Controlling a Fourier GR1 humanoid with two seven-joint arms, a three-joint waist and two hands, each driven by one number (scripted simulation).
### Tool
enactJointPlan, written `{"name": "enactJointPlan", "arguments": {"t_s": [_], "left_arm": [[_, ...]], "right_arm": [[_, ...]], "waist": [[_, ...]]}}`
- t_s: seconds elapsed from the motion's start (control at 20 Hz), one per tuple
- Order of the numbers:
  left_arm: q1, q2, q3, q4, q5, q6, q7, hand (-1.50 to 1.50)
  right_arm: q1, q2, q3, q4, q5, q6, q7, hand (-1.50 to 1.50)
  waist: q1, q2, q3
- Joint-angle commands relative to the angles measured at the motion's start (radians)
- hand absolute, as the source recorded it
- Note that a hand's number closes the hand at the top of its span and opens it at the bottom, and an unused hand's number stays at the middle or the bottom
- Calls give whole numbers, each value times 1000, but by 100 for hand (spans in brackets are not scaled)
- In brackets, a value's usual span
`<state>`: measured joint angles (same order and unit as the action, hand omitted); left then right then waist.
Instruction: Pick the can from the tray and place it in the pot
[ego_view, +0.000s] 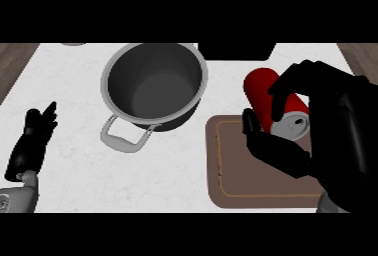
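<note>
A red can (267, 95) with a silver top lies tilted over the brown tray's (244, 190) far edge. My right hand (295, 145) is curled round the can, thumb on its left side and fingers arching over its top. The grey pot (153, 85) stands open to the left of the tray, its handle pointing toward me. At the lower left my left hand (33, 137) rests open on the white counter, fingers up, well away from the pot.
A black object (236, 50) sits at the counter's far edge behind the can. A wooden strip (13, 65) borders the counter on the left. Bare white counter lies between the pot and the tray.
</note>
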<state>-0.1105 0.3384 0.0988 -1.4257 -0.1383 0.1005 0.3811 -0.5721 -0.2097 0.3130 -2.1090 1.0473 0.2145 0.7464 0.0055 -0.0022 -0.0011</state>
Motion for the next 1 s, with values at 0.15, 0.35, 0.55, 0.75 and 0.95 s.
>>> {"name": "enactJointPlan", "arguments": {"t_s": [0.15,0.35,0.55,0.75,0.95], "left_arm": [[17,7,9,-39,7,-28,11,0],[-11,-14,-11,-52,-17,-10,64,0],[-10,-18,5,-6,-6,-22,-12,0],[-13,4,25,-6,2,-42,-3,0],[9,-23,-7,-80,-17,-30,41,0]], "right_arm": [[-314,186,-3,188,-32,160,149,150],[-443,207,-12,447,-65,49,173,150],[-564,209,-7,624,-154,-26,233,150],[-635,209,-48,845,-209,-87,127,150],[-582,210,11,991,-279,-218,63,150]], "waist": [[9,0,0],[20,4,0],[22,5,-1],[25,8,0],[31,7,1]]}}
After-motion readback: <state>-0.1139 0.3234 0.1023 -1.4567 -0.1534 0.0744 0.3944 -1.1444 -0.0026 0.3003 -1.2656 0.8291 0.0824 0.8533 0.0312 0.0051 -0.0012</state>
